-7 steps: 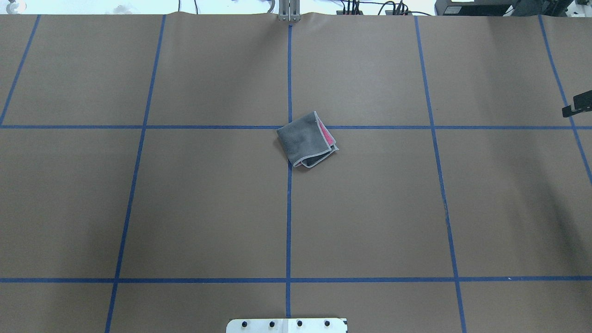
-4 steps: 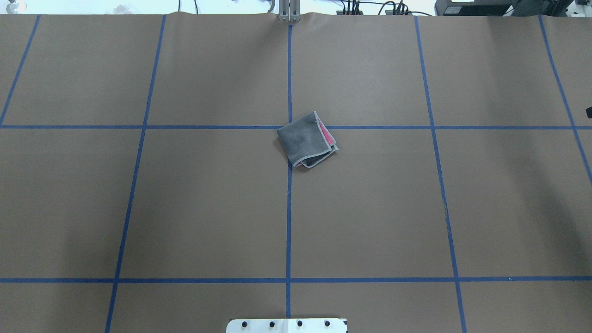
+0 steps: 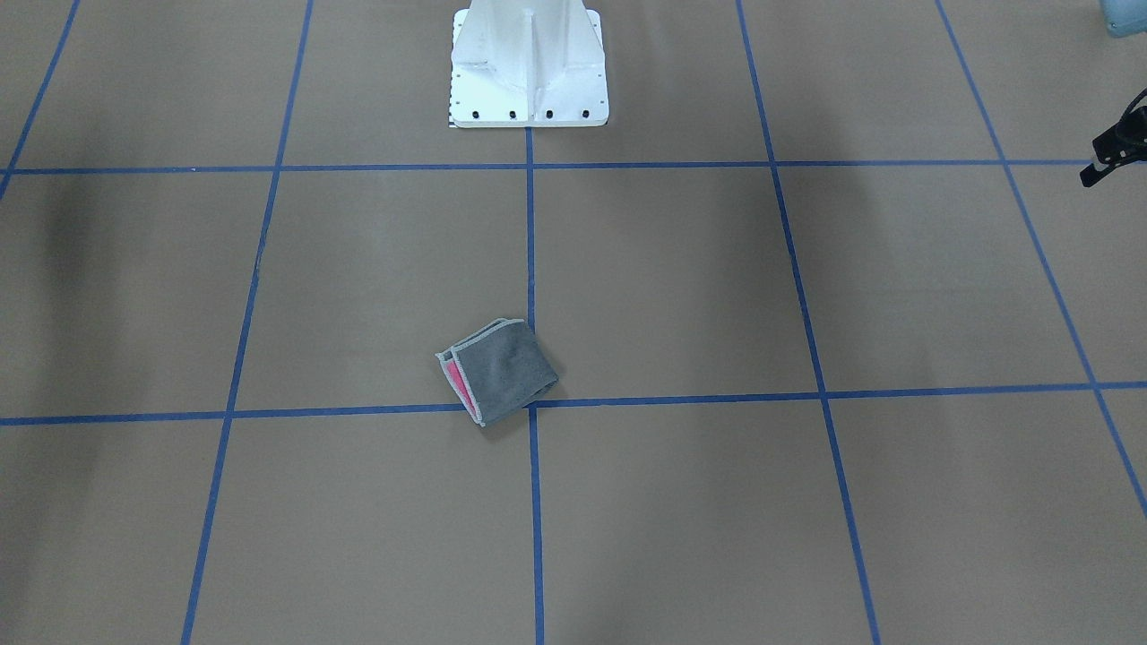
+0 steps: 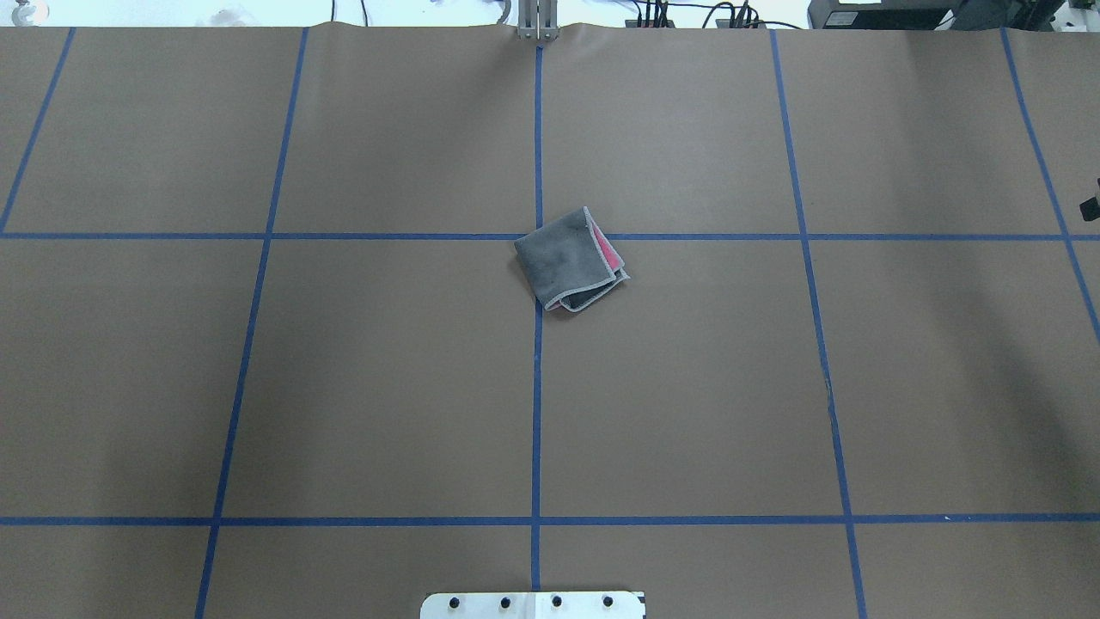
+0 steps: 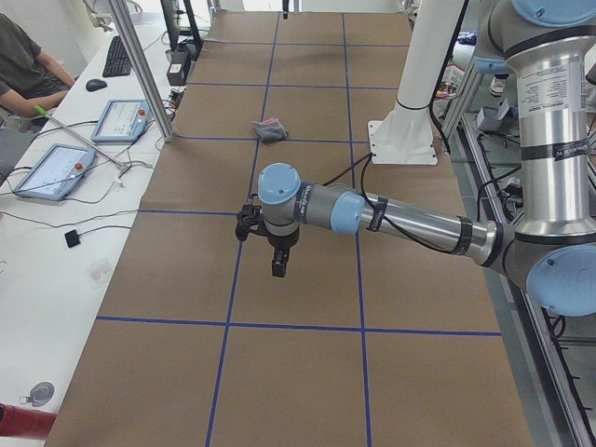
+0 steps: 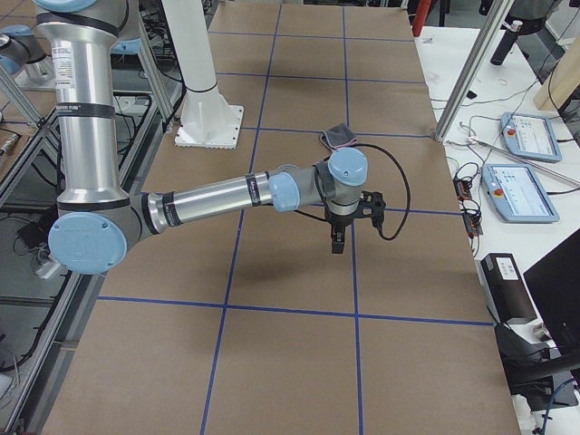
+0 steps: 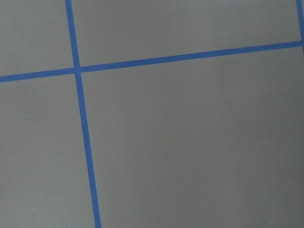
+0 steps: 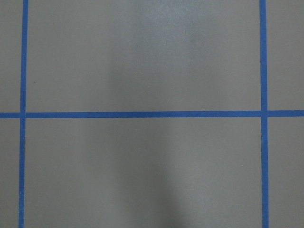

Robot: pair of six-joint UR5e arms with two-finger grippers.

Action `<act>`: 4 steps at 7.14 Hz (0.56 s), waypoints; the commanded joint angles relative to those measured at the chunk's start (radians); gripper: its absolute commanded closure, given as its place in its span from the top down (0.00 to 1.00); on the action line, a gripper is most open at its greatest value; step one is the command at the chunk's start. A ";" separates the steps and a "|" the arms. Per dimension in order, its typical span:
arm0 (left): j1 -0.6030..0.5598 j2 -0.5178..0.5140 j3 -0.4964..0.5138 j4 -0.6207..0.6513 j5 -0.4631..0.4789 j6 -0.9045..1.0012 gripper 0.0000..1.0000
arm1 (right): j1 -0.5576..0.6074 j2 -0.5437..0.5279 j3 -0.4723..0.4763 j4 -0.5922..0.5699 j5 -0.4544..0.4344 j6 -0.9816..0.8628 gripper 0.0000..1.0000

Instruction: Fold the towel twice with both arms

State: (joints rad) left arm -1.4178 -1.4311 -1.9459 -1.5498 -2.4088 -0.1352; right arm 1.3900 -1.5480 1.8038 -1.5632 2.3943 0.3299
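Note:
The towel lies folded into a small square at the table's middle, dark grey face up, with a pink strip showing at one edge. It also shows in the front view and both side views. No gripper touches it. My left gripper hangs over bare table far to the left; only part of it shows at the front view's edge. My right gripper hangs far to the right, a sliver at the overhead edge. I cannot tell whether either is open or shut. Both wrist views show only table.
The white pedestal base stands at the robot's side of the table. Blue tape lines grid the brown table cover. A side desk with tablets and a seated person lie beyond the far edge.
The right gripper has moved only slightly and is almost out of the overhead view. The towel has not moved.

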 commanded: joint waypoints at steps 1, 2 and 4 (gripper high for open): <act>-0.001 -0.020 0.008 0.004 0.002 -0.001 1.00 | -0.002 -0.001 -0.003 0.005 0.003 0.000 1.00; -0.003 -0.018 0.016 -0.001 -0.001 -0.001 1.00 | 0.000 -0.007 0.000 0.008 0.003 0.000 1.00; -0.018 -0.008 0.025 0.000 0.002 -0.001 1.00 | 0.001 -0.017 -0.006 0.009 0.003 -0.002 1.00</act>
State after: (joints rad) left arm -1.4292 -1.4442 -1.9300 -1.5493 -2.4089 -0.1365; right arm 1.3900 -1.5581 1.8010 -1.5556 2.3975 0.3295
